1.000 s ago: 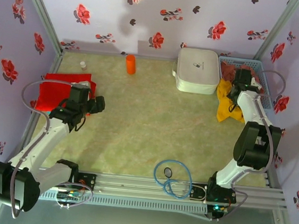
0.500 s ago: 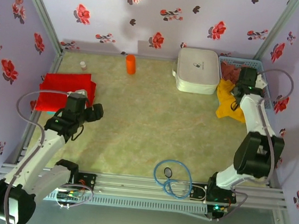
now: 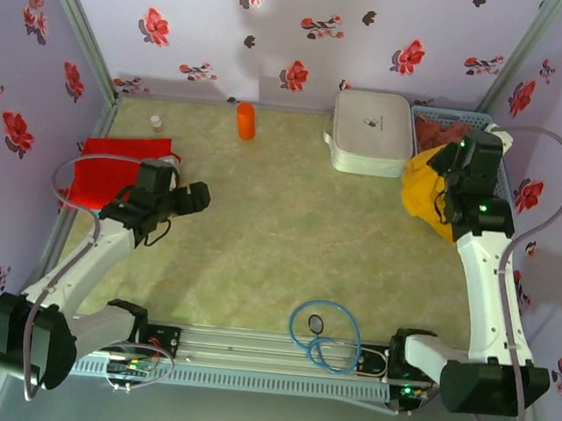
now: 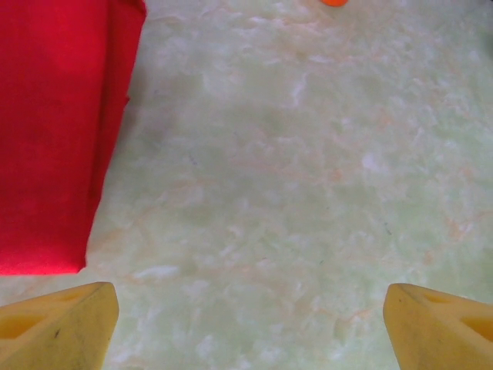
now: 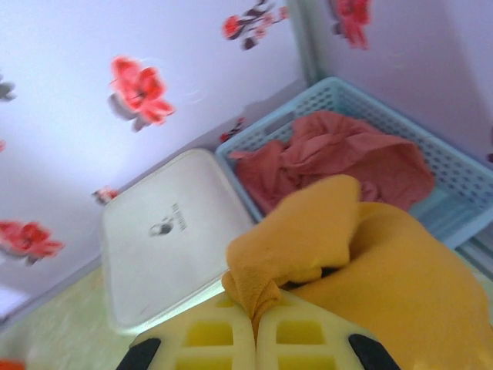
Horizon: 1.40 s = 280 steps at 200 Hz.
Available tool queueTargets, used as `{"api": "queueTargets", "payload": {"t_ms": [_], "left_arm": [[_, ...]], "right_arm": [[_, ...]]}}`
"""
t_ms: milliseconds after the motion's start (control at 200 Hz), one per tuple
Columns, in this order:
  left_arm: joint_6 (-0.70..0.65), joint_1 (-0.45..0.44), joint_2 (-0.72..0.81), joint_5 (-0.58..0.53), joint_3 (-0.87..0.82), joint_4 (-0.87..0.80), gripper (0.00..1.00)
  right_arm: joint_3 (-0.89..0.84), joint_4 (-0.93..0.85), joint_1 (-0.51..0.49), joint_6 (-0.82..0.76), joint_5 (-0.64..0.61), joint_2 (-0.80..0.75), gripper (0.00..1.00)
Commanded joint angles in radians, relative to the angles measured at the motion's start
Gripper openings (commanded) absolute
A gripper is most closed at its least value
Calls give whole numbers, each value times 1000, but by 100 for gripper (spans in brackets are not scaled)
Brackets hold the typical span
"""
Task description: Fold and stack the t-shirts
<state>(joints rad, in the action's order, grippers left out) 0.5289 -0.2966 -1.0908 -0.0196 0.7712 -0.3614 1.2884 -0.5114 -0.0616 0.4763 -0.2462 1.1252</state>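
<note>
Right pincer (image 5: 256, 324), closed on a fold of the soft golden-yellow t-shirt (image 5: 385, 262) hanging beside the blue mesh basket (image 5: 454, 166), may lose it if trailing cloth snags the rim.

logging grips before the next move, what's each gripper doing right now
Left gripper: open, holding nothing.
Right gripper: shut on the yellow t-shirt.

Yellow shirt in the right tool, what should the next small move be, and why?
Probably lift it leftward over the mat: the right tool is shut on the yellow shirt, bunched beside the basket, and folding needs it laid flat.
</note>
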Motion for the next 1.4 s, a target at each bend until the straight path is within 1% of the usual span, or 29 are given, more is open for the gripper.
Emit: {"api": "queueTargets", "payload": {"t_ms": [0,70,180,250,345,420,505,580,630,710,760,795,845,905,955,970,1020,1040,1100,1130,1195,1260,1320,1395], "left_arm": [[24,-7,-40,53,57,47,89],[25,-7,-53,55,65,51,89],[14,-7,-54,55,71,49,89],[5,-6,-53,56,75,38,89],[-6,-6,-59,55,82,18,89],[-15,-7,-66,56,92,-2,89],[-30,-7,-64,53,100,-22,89],[-56,-6,-61,-1,125,-75,90],[-91,-6,-59,-46,153,-130,90],[-143,-5,-55,-91,194,-202,91],[-159,-3,-52,-95,209,-229,92],[-163,-3,-52,-90,215,-244,92],[-161,-3,-51,-82,214,-257,92],[-152,-3,-56,-71,195,-266,92],[-137,-3,-62,-57,172,-266,92],[-132,-3,-67,-53,162,-264,92],[-108,-3,-80,-30,134,-251,92],[-99,-3,-86,-20,120,-243,92],[-71,-4,-107,15,84,-213,91],[-58,-6,-118,29,69,-198,91],[-31,-10,-148,53,44,-165,90],[-8,-18,-184,70,34,-138,89],[23,-32,-222,92,30,-111,88],[73,-80,-257,107,19,-49,86]], "right_arm": [[59,-26,-66,-81,86,-50,0],[30,-2,-128,-116,163,-83,2],[-82,72,-244,-124,276,-130,2],[-142,113,-339,-118,278,-141,2],[-221,214,-503,-90,255,-127,3],[-246,271,-640,-71,200,-76,3],[-263,366,-766,-36,195,18,5],[-245,408,-835,-17,233,132,11],[-222,422,-862,16,259,204,10],[-199,490,-889,69,345,320,10],[-168,517,-901,82,396,375,14],[-144,515,-908,83,404,404,19],[-113,500,-911,76,398,432,37],[-108,496,-910,64,363,434,54],[-118,495,-909,47,322,418,70],[-120,493,-910,43,312,413,72],[-134,477,-908,19,253,390,86],[-134,462,-907,10,231,382,89],[-132,399,-901,-3,152,363,94],[-130,354,-892,-4,98,350,98],[-135,277,-862,-1,29,326,98],[-152,217,-811,23,2,300,97],[-178,167,-739,68,4,274,95],[-230,103,-634,135,28,243,92]]}}
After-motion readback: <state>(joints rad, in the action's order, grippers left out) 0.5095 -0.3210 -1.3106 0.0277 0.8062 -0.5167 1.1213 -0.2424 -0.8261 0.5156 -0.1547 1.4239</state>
